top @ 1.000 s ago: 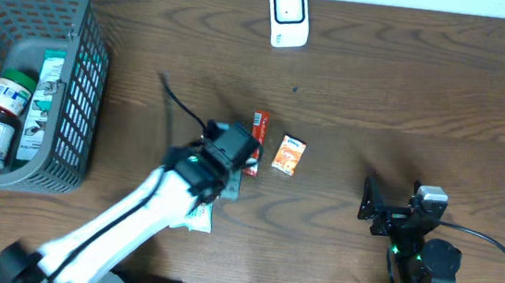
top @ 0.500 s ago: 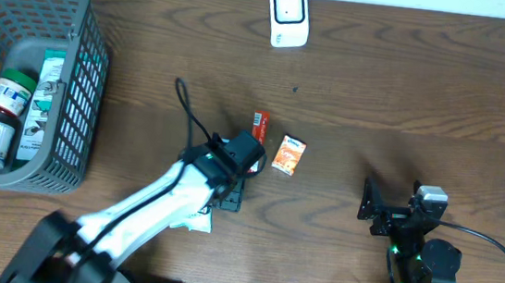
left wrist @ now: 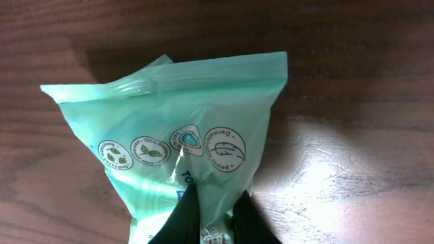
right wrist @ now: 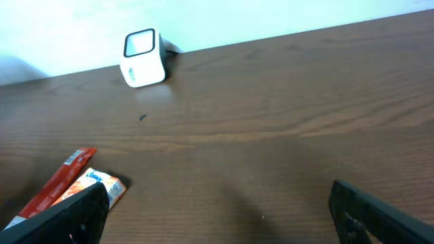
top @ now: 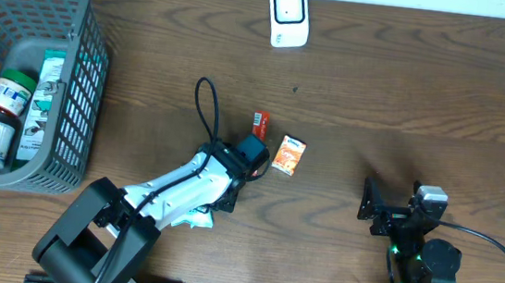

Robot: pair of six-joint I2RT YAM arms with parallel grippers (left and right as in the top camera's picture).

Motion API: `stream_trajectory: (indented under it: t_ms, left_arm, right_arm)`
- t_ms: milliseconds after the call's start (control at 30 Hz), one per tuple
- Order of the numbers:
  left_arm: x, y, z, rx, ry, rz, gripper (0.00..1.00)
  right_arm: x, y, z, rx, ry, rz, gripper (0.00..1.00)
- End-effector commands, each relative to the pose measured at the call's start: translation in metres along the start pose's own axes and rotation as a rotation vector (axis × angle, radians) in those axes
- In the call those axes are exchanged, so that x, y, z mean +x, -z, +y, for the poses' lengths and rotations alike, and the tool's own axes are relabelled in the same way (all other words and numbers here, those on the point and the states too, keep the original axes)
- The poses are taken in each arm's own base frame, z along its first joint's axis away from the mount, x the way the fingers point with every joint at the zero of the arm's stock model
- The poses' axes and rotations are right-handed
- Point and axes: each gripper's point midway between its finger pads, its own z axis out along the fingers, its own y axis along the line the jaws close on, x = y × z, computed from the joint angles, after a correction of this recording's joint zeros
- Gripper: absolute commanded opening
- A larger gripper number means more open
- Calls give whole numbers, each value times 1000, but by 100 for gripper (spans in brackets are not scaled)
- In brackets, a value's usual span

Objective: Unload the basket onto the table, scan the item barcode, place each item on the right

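Left fingers (left wrist: 178, 220) pinch the green pouch (left wrist: 169, 115) on the dark wood table (left wrist: 352, 169).

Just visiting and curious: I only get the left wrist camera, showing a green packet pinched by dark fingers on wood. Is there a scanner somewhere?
Observer: Yes. A small white scanner stands at the far edge of the table, well away from your green packet.
Operator: Anything else lying about?
Observer: A red packet and an orange box lie side by side mid-table.
Operator: And the other arm?
Observer: The right gripper rests open near the front edge, holding nothing.
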Motion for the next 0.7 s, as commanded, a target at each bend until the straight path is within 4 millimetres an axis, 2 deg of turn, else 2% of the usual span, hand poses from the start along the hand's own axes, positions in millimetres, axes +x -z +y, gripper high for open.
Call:
stream_trajectory:
  t_ms: [0, 167, 267, 367, 467, 500, 567, 667]
  left_arm:
    - [3, 2, -9, 52, -28, 30, 7]
    - [-31, 61, -12, 158, 14, -151, 7]
    - [-53, 105, -10, 294, 79, -274, 7]
    - [-67, 131, -6, 479, 147, -322, 7]
    - [-67, 134, 0, 628, 198, -256, 7]
    - [-64, 128, 5, 620, 207, -229, 13]
    - [-57, 115, 9, 589, 180, -190, 38]
    - [-43, 93, 3, 548, 156, -116, 59]
  right_arm:
    - [0, 0, -2, 3, -17, -1, 99]
    - [0, 0, -2, 3, -17, -1, 99]
    - [0, 0, -2, 3, -17, 0, 99]
    - [1, 0, -2, 4, -18, 4, 99]
    - [3, 0, -2, 5, -18, 10, 99]
    - [3, 0, -2, 5, -19, 10, 99]
    - [3, 0, -2, 5, -19, 10, 99]
    - [3, 0, -2, 5, -19, 10, 99]
